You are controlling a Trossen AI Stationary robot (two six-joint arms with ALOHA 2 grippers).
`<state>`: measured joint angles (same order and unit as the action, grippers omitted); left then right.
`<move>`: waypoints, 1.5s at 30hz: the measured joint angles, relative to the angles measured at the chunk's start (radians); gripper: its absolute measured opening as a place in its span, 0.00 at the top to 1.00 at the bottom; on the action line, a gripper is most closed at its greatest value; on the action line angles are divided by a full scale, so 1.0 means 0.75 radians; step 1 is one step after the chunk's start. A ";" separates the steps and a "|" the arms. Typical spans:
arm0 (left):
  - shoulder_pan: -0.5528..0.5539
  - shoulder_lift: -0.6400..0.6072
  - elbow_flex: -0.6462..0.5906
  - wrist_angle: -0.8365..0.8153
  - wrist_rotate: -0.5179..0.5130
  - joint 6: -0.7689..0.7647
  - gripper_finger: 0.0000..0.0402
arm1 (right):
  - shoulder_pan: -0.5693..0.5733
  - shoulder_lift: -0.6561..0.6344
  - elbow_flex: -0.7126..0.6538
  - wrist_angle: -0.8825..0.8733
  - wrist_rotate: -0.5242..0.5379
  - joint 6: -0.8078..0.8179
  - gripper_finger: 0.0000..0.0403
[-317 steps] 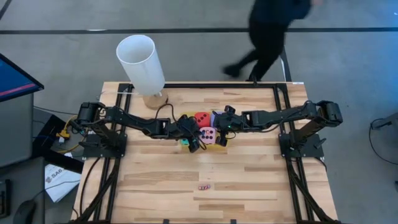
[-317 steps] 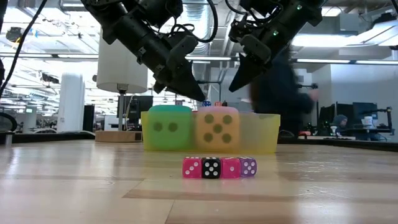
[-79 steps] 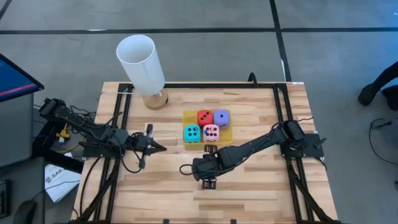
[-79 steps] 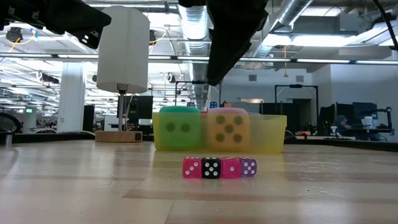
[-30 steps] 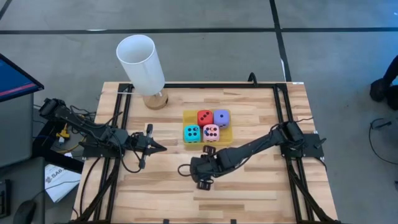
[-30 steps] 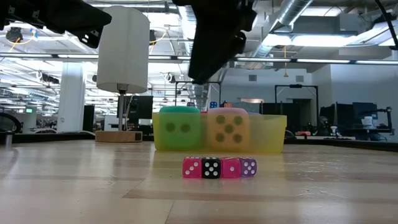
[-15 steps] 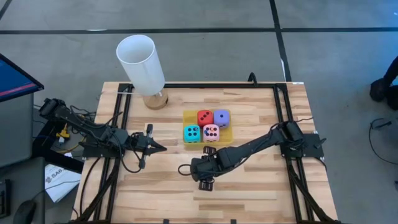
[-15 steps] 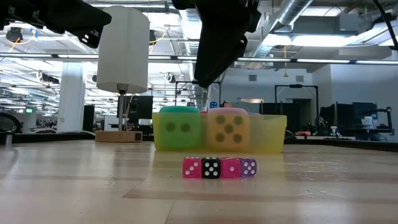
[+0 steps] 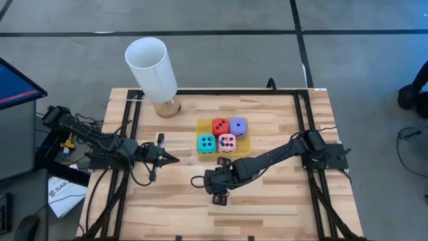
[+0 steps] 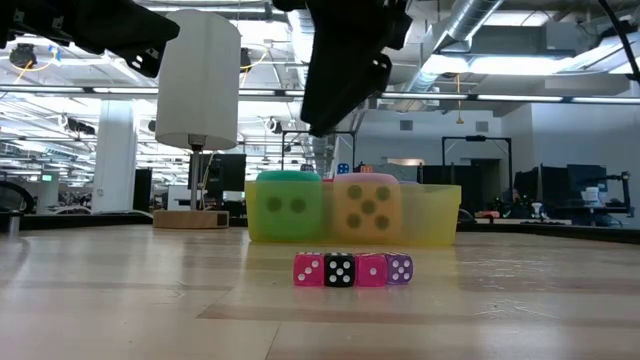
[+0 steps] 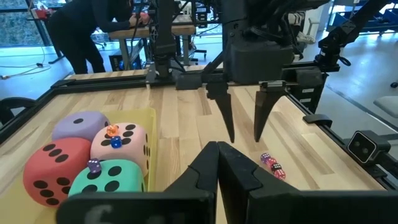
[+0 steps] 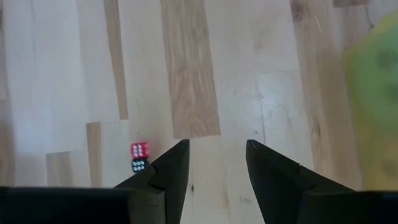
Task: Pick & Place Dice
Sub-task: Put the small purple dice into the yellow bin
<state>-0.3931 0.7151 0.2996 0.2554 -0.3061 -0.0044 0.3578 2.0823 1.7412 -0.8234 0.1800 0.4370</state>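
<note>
The wooden plank worktop [image 9: 267, 201] fills the middle of the high view and looks the same as half a second before, apart from the right arm. That arm reaches from the right edge toward the lower centre, and its black two-finger right pincer [image 9: 217, 195] has drifted slightly toward the left of the frame; in the low view its dark bulk has likewise slid left at upper centre. The tall white cylinder lamp on a round wooden base [image 9: 153, 69] stands unchanged at the upper left of the worktop.

The translucent yellow plastic tray [image 9: 244, 146] sits at centre and holds all four soft dice, none moved: the red cube with black pips [image 9: 219, 126] and the purple cube [image 9: 237, 126] behind, the cyan cube [image 9: 206, 142] and the pink cube [image 9: 227, 142] in front, packed side by side.

The right pincer hangs above bare wood with its fingers [image 12: 168, 168] partly spread, gripping nothing. The row of tiny dice [image 10: 352, 269] lies just beside it, untouched. The left pincer [image 9: 175, 159] waits at left centre, pressed fully together and empty.
</note>
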 joint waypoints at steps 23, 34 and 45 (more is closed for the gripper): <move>0.003 0.000 0.000 0.100 -0.011 0.042 1.00 | 0.006 0.000 0.000 -0.145 -0.138 -0.209 0.62; 0.003 0.000 0.000 0.088 -0.011 0.045 1.00 | 0.084 0.002 -0.141 0.033 -0.137 -0.210 0.62; 0.003 0.000 0.000 0.087 -0.010 0.041 1.00 | 0.116 0.001 -0.260 0.223 -0.137 -0.199 0.62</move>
<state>-0.3912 0.7151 0.2996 0.3210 -0.3138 0.0265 0.4448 2.0832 1.5463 -0.6564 0.0770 0.2878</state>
